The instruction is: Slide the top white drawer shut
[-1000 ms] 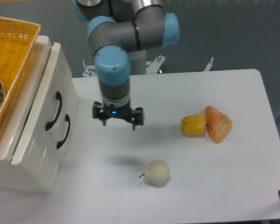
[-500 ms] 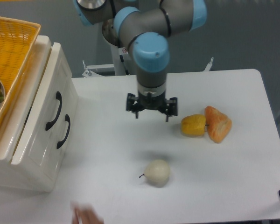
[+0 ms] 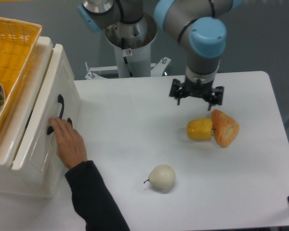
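Hand (image 3: 69, 143) rests on the drawer (image 3: 47, 126) front at 9 o'clock; end effector (image 3: 196, 97) released over the desk (image 3: 135, 144).

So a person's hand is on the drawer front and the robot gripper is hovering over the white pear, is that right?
Not quite. The hand does rest on the cabinet's drawer front by the black handles, but the gripper hangs above the yellow fruit and orange piece, well away from the white pear, as the camera view shows.
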Tool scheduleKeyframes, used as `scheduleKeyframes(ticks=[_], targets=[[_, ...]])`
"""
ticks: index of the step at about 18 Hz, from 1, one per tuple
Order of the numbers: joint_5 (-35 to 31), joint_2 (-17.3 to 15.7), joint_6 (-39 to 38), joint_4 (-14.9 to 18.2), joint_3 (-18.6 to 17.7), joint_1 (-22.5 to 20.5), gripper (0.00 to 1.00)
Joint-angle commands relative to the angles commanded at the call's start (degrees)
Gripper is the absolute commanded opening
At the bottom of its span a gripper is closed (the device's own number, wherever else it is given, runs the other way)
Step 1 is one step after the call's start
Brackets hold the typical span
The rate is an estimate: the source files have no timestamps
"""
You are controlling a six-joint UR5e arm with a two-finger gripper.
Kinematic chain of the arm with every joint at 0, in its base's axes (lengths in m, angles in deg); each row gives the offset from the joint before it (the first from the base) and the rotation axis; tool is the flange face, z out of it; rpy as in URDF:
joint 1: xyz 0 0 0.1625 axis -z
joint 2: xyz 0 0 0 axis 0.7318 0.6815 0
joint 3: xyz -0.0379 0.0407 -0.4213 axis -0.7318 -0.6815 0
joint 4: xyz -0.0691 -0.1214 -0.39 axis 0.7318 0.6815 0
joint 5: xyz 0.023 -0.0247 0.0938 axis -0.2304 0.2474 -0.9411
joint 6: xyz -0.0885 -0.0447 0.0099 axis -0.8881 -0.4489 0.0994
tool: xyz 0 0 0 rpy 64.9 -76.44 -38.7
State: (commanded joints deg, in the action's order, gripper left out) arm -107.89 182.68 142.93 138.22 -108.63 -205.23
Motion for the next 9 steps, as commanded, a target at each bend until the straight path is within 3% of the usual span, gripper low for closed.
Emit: scheduleKeyframes(ticks=[3,9], targets=[[-0.09,0.0,5.29,0.09,0.0,-2.82,1.0],[-0.88,0.0,5.3,0.09,1.76,-2.74,1.0]])
